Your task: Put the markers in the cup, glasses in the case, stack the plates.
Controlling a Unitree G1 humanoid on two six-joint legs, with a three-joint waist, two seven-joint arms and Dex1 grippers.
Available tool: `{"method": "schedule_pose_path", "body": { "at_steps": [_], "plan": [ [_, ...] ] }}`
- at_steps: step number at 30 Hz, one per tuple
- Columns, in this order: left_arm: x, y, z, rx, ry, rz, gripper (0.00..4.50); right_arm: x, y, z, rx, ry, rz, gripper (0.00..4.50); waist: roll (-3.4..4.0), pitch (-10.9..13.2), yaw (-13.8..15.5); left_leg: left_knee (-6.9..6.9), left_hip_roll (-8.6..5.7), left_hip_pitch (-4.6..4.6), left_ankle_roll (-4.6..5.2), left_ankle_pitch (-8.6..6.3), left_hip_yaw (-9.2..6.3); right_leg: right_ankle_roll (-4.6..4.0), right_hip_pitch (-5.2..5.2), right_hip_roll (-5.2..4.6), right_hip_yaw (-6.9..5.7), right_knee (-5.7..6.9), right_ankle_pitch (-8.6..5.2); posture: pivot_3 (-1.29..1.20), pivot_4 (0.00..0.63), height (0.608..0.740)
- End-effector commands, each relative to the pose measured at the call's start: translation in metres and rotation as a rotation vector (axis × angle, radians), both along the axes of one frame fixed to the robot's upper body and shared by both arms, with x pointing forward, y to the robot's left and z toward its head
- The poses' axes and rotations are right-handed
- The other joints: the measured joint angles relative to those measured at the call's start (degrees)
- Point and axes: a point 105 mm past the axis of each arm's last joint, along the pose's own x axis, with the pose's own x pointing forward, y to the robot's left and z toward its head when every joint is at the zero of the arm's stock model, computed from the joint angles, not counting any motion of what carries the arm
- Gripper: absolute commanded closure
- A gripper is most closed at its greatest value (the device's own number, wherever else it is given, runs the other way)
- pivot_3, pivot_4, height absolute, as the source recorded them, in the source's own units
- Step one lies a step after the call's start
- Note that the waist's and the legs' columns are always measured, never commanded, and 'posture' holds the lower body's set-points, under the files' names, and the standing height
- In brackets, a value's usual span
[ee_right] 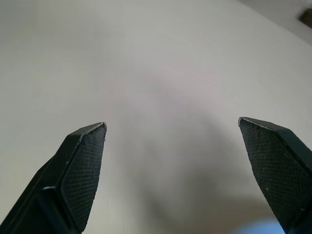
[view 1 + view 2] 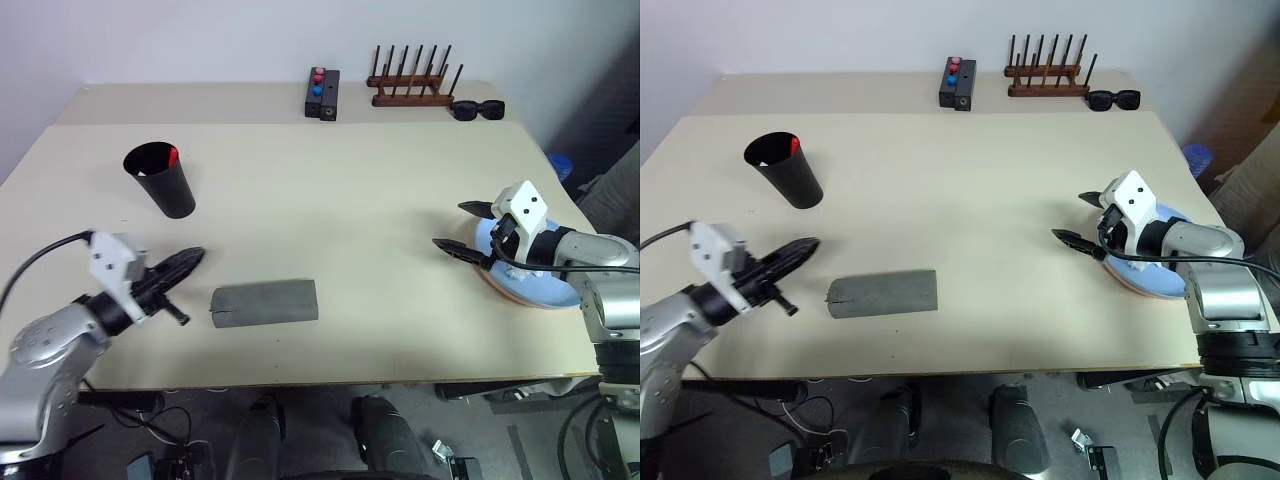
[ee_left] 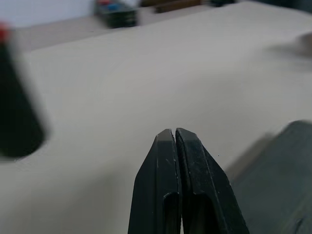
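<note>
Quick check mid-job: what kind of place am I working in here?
Probably a lab or test room: a plain beige tabletop against a bare white wall, loose cables on the floor under it, and a small black button box at the back.

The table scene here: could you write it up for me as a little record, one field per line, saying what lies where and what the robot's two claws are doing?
cup: black cup upright at the table's left, a red marker cap showing inside
case: grey case shut, lying near the front edge
plates: light blue plate stacked on the pink plate at the right
left gripper: left gripper shut, empty, beside the case
right gripper: right gripper open, empty, by the plates
back of the table: black sunglasses, wooden rack, button box
</note>
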Motion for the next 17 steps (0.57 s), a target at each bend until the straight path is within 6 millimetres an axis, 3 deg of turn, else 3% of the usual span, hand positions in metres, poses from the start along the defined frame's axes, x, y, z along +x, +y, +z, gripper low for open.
{"method": "schedule_pose_path", "body": {
  "at_steps": [1,6,17],
  "plan": [
    [-0.010,0.021,0.010,0.032,-0.053,0.078,4.50,0.001,0.005,0.013,0.069,-0.027,0.043,0.07,-0.03,-0.01,-0.03,0.01,0.00,0.00,0.00,0.00,0.00,-0.01,0.00,0.00,0.00,0.00,0.00,0.00,0.150,0.740],
    [-0.018,0.028,0.005,0.035,-0.042,0.114,4.50,0.002,0.008,0.010,0.106,-0.004,0.077,0.07,-0.03,-0.01,-0.12,0.04,0.00,0.00,-0.02,-0.01,0.05,-0.06,-0.02,-0.05,0.00,-0.02,0.04,0.00,0.150,0.740],
    [-0.025,0.012,0.000,0.007,-0.047,0.129,4.50,0.003,0.009,-0.004,0.143,0.079,0.105,0.07,-0.03,-0.01,-0.22,-0.02,0.01,0.00,-0.02,-0.01,0.09,-0.07,-0.05,-0.04,0.01,-0.05,0.04,0.00,0.150,0.740]
  ]
}}
